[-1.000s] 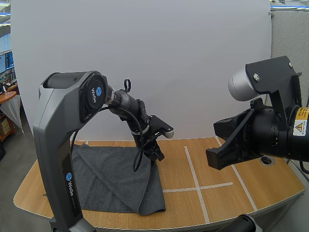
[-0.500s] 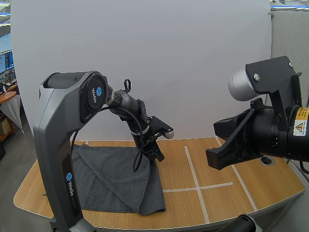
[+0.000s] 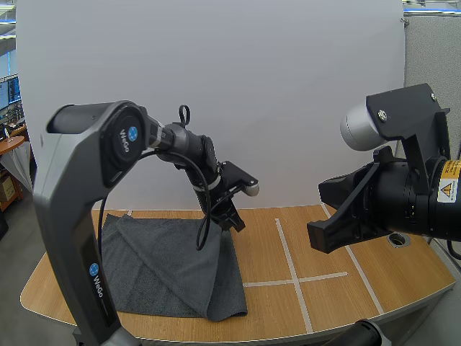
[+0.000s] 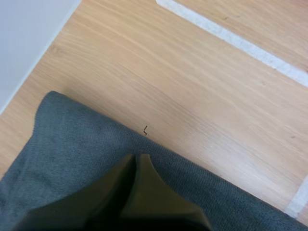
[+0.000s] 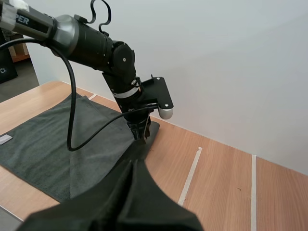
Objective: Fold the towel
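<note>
High view: grey towel (image 3: 158, 267) lies on the left half of the wooden table (image 3: 360, 295), left of the white tape lines (image 3: 288, 261). Its far right corner is pulled up off the table into a ridge that runs to the left gripper (image 3: 232, 220). The left arm reaches forward and down to that corner. The right arm sits high at the right of the table, well apart from the towel. Left wrist view: left gripper (image 4: 137, 158) has its fingers pressed together as one dark wedge, tips buried in the towel (image 4: 72, 139) just inside its edge, so it reads as pinched on cloth. Bare table (image 4: 168, 72) and a tape line (image 4: 231, 38) lie beyond that edge. Right wrist view: right gripper (image 5: 134, 166) has its fingers closed tight together with nothing between them, held above the table (image 5: 216, 178) and aimed toward the left gripper (image 5: 141, 134). That one sits at the raised corner of the towel (image 5: 43, 139), and the cloth slopes down from it to lie flat. Tape line (image 5: 190, 175) runs beside the towel's near edge.
</note>
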`<state>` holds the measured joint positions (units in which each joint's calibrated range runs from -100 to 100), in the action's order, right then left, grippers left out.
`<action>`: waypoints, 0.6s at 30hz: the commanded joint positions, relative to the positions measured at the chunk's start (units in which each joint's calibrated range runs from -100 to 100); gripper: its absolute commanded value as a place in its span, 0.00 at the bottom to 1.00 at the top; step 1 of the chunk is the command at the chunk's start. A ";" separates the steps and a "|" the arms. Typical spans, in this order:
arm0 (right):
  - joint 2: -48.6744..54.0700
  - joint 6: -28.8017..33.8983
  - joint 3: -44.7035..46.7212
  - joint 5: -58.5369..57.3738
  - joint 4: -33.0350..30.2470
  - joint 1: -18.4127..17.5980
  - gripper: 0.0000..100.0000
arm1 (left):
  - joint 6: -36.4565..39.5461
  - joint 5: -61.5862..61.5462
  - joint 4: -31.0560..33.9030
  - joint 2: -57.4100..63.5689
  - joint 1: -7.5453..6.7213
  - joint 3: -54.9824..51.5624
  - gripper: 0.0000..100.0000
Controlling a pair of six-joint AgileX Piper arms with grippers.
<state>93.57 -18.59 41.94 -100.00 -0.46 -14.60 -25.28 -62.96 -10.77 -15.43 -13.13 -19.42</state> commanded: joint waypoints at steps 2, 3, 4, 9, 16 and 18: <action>0.28 -0.35 0.16 0.00 0.07 0.24 0.00 | 1.09 -5.08 -0.51 5.31 -0.13 0.39 0.00; 0.28 -0.35 0.16 0.00 0.07 0.24 0.00 | 1.29 -6.35 -0.29 5.60 -0.13 0.39 0.00; 0.28 -0.35 0.16 0.00 0.07 0.24 0.00 | 1.37 -7.83 0.11 5.93 -0.06 0.39 0.00; 0.28 -0.35 0.16 0.00 0.07 0.24 0.00 | 2.90 -13.52 2.83 7.95 2.24 -0.39 0.00; 0.28 -0.35 0.16 0.00 0.07 0.24 0.00 | 0.93 -16.20 3.07 13.81 9.07 -5.61 0.00; 0.28 -0.35 0.16 0.00 0.07 0.24 0.00 | -0.39 -16.42 2.69 16.18 10.97 -8.39 0.00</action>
<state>93.57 -18.59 41.94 -100.00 -0.46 -14.60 -23.30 -76.99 -7.72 -4.97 -6.72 -22.44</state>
